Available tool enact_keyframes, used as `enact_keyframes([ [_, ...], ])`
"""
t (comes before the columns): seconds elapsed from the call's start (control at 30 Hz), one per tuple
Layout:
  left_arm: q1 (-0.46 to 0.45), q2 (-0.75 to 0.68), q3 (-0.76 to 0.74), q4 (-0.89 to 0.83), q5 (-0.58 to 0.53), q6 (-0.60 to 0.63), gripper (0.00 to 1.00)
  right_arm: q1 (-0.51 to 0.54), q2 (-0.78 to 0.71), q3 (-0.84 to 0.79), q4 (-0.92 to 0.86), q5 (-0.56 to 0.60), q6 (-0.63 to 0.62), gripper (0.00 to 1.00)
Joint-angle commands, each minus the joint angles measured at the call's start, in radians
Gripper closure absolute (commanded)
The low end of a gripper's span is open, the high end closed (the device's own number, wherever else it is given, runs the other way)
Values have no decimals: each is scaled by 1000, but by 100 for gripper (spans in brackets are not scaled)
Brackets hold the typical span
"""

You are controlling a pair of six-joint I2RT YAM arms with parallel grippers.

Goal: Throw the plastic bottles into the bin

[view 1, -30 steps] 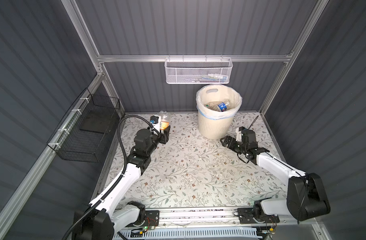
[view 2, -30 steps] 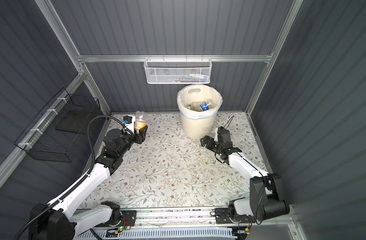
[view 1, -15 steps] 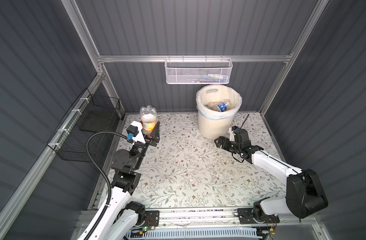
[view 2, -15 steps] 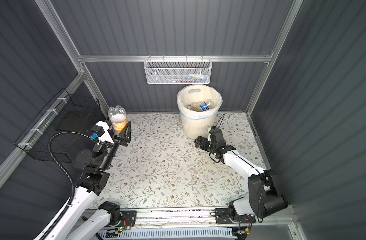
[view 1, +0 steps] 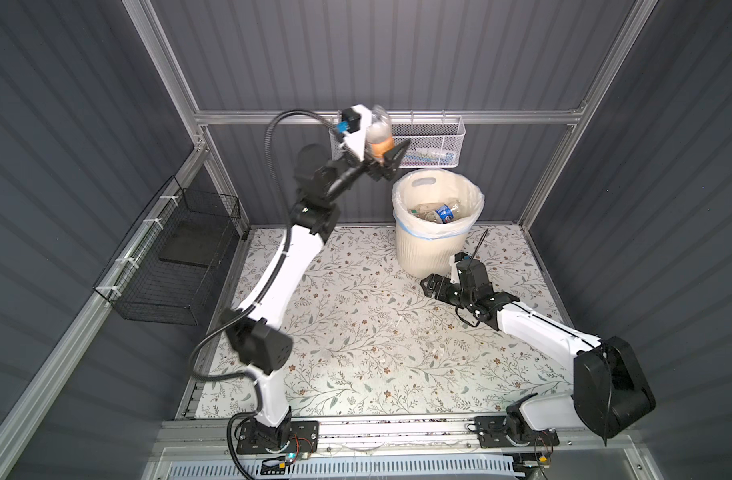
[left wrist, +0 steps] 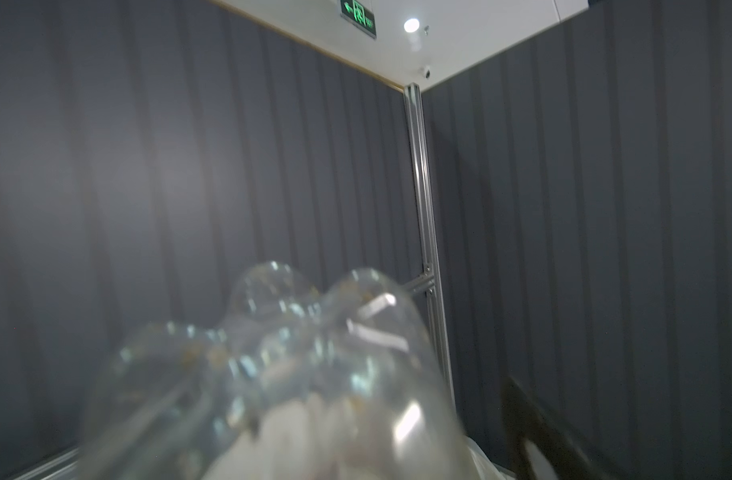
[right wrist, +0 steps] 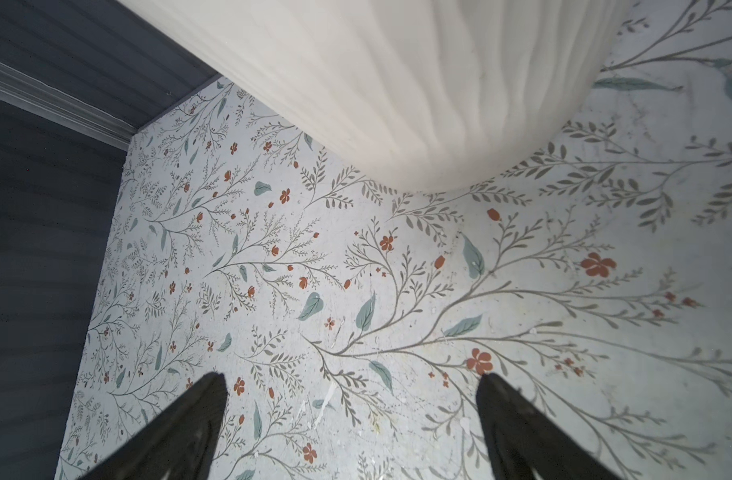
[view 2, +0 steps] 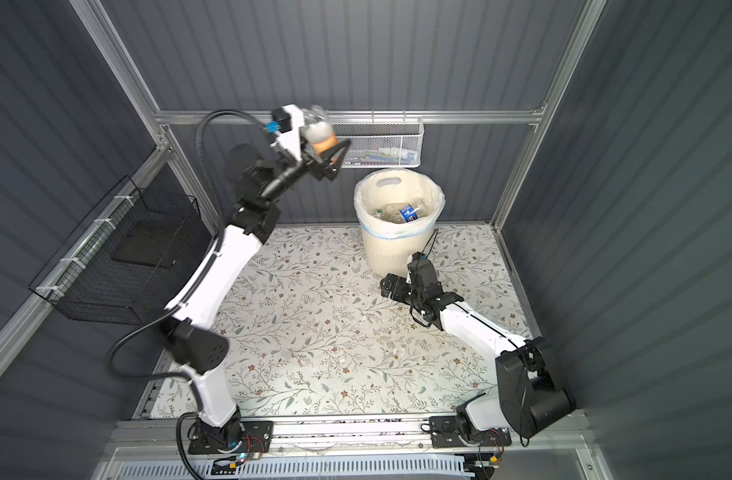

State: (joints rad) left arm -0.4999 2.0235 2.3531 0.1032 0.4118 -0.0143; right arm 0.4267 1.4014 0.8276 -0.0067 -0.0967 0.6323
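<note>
One clear bottle (view 1: 379, 133) with an orange label sits high up at my left gripper (view 1: 384, 154). Its lobed base is uppermost and its long axis is close to upright, with the neck end down between my jaws. In both top views it shows up and to the left of the bin (view 1: 431, 253), in front of the end of the white mesh basket (view 1: 439, 137).

My left jaws stand apart. In the left wrist view one black finger (left wrist: 539, 432) sits clear of the bottle (left wrist: 273, 374), with wall showing between them. The other finger is cut off there, so I cannot tell whether the bottle touches it. The bottle is blurred and its cap is hidden.

My right gripper (right wrist: 352, 378) hangs low over the floral table (view 1: 356, 332), just beside the bin's ribbed wall (right wrist: 397, 83). Its jaws are spread wide with nothing between them.

Several bottles (view 1: 439, 212) lie inside the bin, one with a blue label.
</note>
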Motion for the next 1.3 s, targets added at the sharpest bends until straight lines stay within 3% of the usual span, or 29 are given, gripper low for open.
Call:
enact_keyframes([
  [0.0, -22, 39, 53, -371, 39, 60, 0, 14, -16, -38, 27, 18, 18, 4],
  [0.07, -22, -84, -203, -146, -5, 37, 0, 14, -7, -47, 28, 19, 14, 4],
  [0.13, -22, -180, -363, -28, -67, 33, 0, 14, 4, -48, 35, 14, 9, 4],
  [0.4, -6, -367, -625, 12, -278, 102, 0, 13, 66, -25, 59, 9, -2, 4],
  [0.63, 161, -474, -984, 111, -308, -17, 0, -39, 14, -37, 52, 70, -50, 4],
  [0.77, 208, -539, -1219, 167, -467, -16, 0, -110, -79, -98, 97, 117, -79, 3],
  [0.97, 256, -596, -1562, 292, -698, -115, 0, -236, -228, -211, 212, 235, -138, 1],
  [1.13, 256, -640, -1763, 361, -931, -131, 0, -339, -276, -243, 176, 357, -180, 1],
  [1.27, 256, -634, -1859, 471, -1017, -94, 0, -390, -314, -315, 269, 469, -241, 1],
])
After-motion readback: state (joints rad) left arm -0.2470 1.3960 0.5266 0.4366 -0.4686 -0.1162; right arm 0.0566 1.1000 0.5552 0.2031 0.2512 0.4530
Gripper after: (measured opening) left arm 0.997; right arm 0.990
